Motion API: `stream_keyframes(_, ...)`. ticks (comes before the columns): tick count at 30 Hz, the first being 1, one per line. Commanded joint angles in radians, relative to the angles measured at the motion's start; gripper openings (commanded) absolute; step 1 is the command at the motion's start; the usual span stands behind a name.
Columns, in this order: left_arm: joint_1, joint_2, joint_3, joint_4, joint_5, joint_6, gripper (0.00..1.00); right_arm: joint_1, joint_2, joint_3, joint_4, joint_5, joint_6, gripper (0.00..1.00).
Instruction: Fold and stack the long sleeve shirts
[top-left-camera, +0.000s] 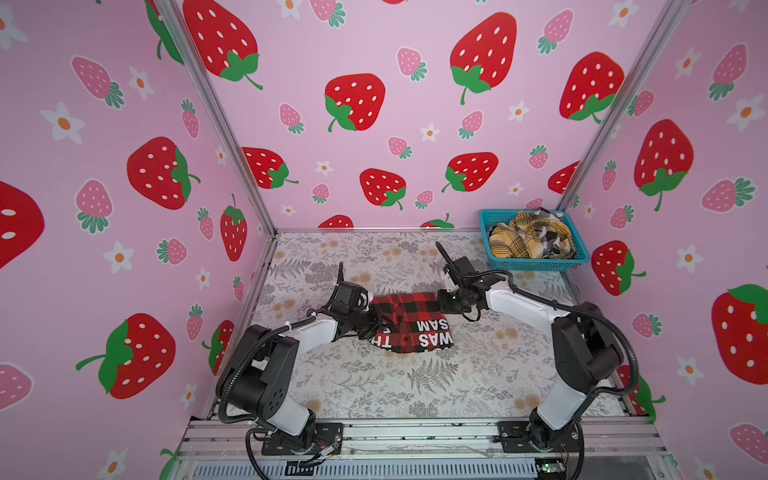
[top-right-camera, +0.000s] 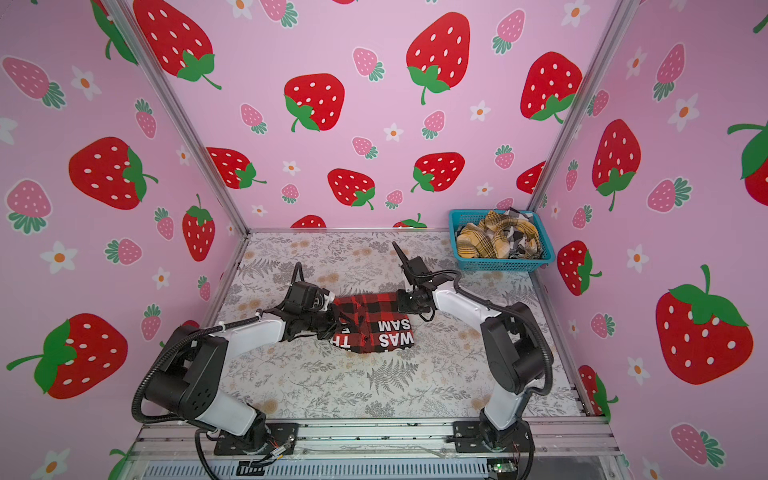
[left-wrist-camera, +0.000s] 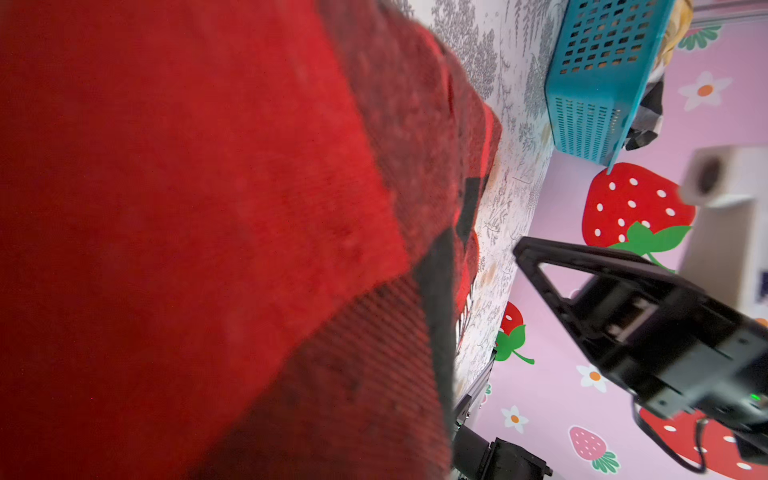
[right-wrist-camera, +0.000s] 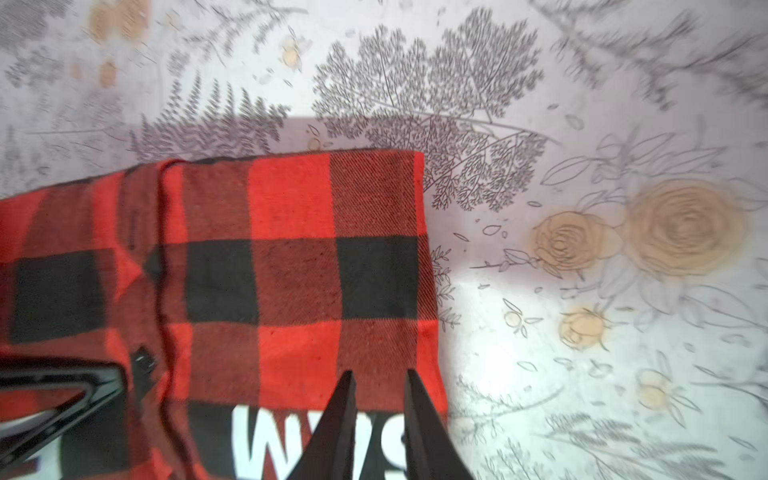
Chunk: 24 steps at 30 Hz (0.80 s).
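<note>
Shirts: one red, two in basket; right gripper ajar, empty; left gripper unclear.

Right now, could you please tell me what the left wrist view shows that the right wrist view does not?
Only the left wrist view shows the teal basket and the pink strawberry wall. Only the right wrist view shows the white lettering on the red-and-black shirt, and that the jaws of the right gripper stand slightly apart over the fabric. Both show the shirt, the floral table cover and part of the right gripper.
</note>
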Motion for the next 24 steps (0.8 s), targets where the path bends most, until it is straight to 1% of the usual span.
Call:
stream_keyframes(1, 0.022, -0.004, 0.068, -0.103, -0.017, 0.067, 0.0, -0.006, -0.095, -0.034, -0.065, 0.054, -0.007, 0.24)
stream_keyframes(7, 0.052, -0.015, 0.115, -0.197, -0.019, 0.13, 0.0, -0.018, -0.267, -0.137, -0.072, 0.08, 0.029, 0.24)
stream_keyframes(10, 0.068, -0.025, 0.129, -0.231, -0.01, 0.147, 0.0, -0.024, -0.33, -0.182, -0.075, 0.094, 0.045, 0.24)
stream_keyframes(12, 0.082, -0.051, 0.169, -0.312, -0.026, 0.18, 0.0, -0.027, -0.357, -0.2, -0.082, 0.094, 0.052, 0.24)
stream_keyframes(13, 0.09, -0.073, 0.201, -0.384, -0.058, 0.21, 0.0, -0.029, -0.366, -0.207, -0.085, 0.096, 0.053, 0.24)
stream_keyframes(15, 0.112, -0.108, 0.296, -0.563, -0.15, 0.282, 0.0, -0.029, -0.382, -0.216, -0.085, 0.096, 0.058, 0.24)
stream_keyframes(18, 0.128, -0.147, 0.484, -0.84, -0.344, 0.405, 0.0, -0.032, -0.394, -0.224, -0.058, 0.09, 0.068, 0.24)
stream_keyframes(22, 0.129, -0.135, 0.764, -1.155, -0.68, 0.536, 0.0, -0.035, -0.389, -0.218, -0.013, 0.079, 0.088, 0.24)
stream_keyframes(24, 0.123, -0.108, 0.876, -1.268, -0.835, 0.575, 0.0, -0.039, -0.393, -0.22, 0.004, 0.081, 0.098, 0.24)
